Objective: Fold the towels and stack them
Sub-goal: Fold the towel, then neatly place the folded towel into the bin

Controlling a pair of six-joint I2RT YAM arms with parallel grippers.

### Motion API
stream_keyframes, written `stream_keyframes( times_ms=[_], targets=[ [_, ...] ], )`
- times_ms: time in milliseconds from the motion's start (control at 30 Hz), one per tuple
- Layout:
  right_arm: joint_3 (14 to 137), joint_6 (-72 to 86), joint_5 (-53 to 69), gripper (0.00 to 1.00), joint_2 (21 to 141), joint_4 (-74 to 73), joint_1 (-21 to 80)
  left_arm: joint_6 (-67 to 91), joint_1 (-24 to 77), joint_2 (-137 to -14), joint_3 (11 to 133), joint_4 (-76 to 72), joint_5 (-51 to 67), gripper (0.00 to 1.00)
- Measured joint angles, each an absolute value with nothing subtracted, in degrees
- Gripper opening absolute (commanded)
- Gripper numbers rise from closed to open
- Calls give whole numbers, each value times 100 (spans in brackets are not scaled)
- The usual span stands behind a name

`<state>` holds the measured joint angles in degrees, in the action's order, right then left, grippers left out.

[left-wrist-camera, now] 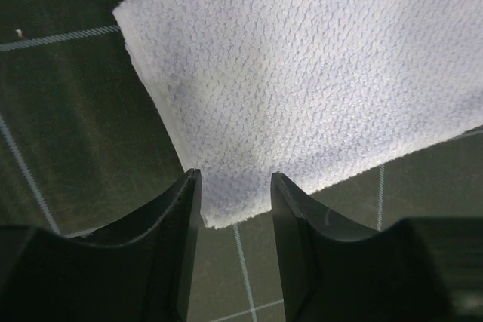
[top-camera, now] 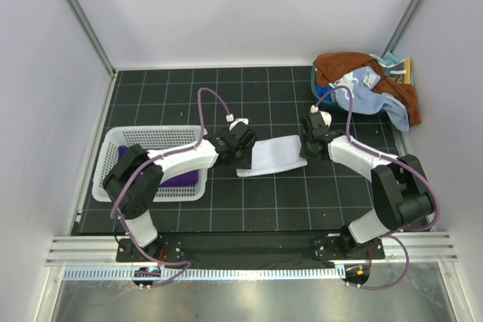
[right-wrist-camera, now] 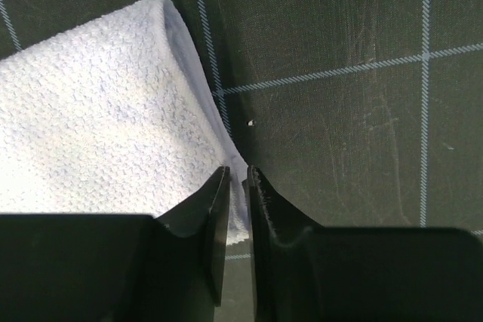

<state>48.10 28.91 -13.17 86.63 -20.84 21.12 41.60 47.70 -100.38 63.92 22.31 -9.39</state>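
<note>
Folding the white towel at frame centre: right gripper pinches its edge; left gripper, open astride the corner, likely must close next.

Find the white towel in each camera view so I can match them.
Top external: white towel mid-picture.
Left wrist: white towel fills upper right.
Right wrist: white towel fills left half.
Shared landmark: black gridded mat beneath it.
</note>
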Motion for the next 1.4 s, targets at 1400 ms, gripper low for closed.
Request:
stream_keyframes(
  times_ms=[1400],
  targets=[
    [5063, 2838, -1011, 40, 8143, -2034, 2652, 5487, 4547, -10757, 6744, 1994, -1496, 34]
  ],
)
